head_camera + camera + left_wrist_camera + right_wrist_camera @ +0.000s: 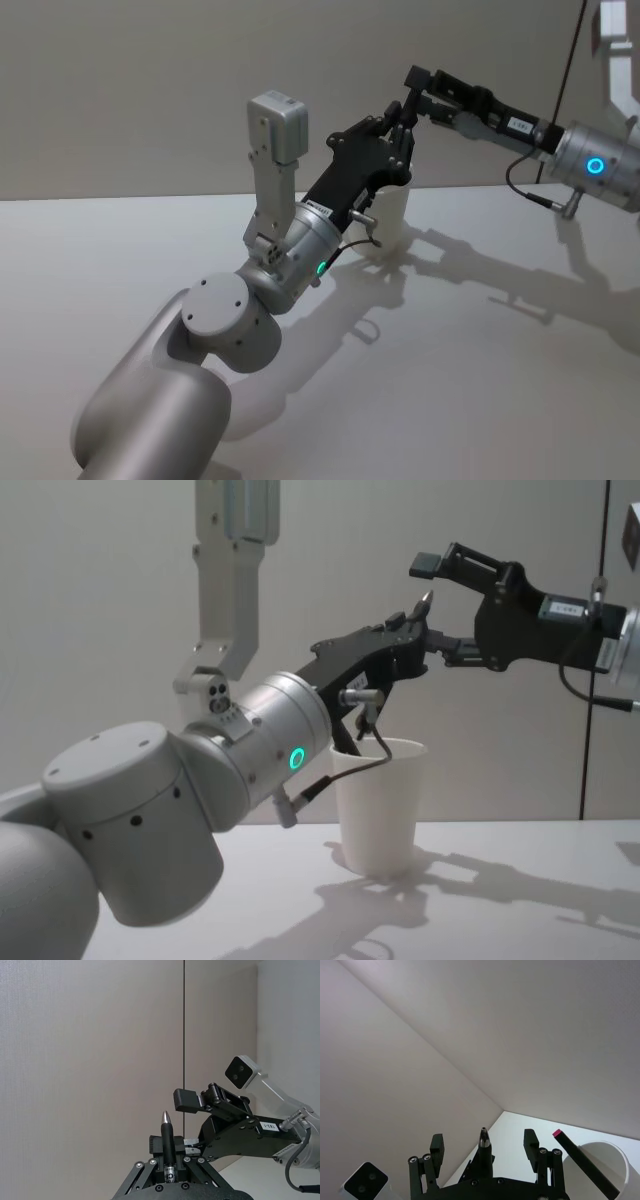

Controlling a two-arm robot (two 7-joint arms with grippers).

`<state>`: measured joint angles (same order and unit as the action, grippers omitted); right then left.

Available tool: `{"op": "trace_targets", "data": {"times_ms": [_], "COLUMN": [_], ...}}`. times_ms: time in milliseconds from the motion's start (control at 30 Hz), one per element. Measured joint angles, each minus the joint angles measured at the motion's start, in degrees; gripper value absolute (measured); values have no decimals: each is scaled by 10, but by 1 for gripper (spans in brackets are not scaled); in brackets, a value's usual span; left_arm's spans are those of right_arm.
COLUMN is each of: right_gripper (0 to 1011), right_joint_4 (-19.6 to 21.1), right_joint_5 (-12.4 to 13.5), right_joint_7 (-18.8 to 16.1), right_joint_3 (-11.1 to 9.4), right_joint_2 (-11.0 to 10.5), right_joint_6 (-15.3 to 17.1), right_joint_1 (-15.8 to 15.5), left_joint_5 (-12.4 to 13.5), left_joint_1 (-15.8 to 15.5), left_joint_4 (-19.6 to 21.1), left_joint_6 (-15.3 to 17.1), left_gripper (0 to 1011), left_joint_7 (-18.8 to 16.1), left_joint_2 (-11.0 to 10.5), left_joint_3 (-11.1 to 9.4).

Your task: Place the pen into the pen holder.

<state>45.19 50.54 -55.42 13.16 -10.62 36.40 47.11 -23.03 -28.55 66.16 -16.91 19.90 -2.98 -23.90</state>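
A black pen point(166, 1142) with a silver tip stands upright between the fingers of my left gripper point(167, 1162), which is shut on it. In the chest view the left gripper point(412, 625) holds the pen point(424, 602) up in the air above the pen holder point(378, 800), a white paper cup on the table. My right gripper point(437, 605) reaches in from the right and is open, with one finger on each side of the pen's tip point(483, 1139) and not touching it. The pen holder point(602, 1160) stands below the left gripper.
A black stick with a pink end point(577, 1157) leans inside the cup. A thin cable point(375, 735) from the left gripper hangs over the cup's rim. The white table point(480, 380) stretches out in front, and a plain wall stands behind.
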Motion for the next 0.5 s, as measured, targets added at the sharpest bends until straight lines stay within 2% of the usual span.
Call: {"op": "trace_targets", "data": {"times_ms": [500], "right_gripper": [1001], "right_joint_4": [-4], "right_joint_5": [4], "right_joint_7": [5], "right_joint_3": [8], "right_joint_2": [0], "right_joint_6": [-2], "right_joint_1": [4], "left_joint_5": [0], "left_joint_1": [0], "left_joint_4": [0], "left_joint_6": [0], "left_gripper": [123], "left_joint_7": [0], "left_joint_2": [0], "left_joint_3": [0]}}
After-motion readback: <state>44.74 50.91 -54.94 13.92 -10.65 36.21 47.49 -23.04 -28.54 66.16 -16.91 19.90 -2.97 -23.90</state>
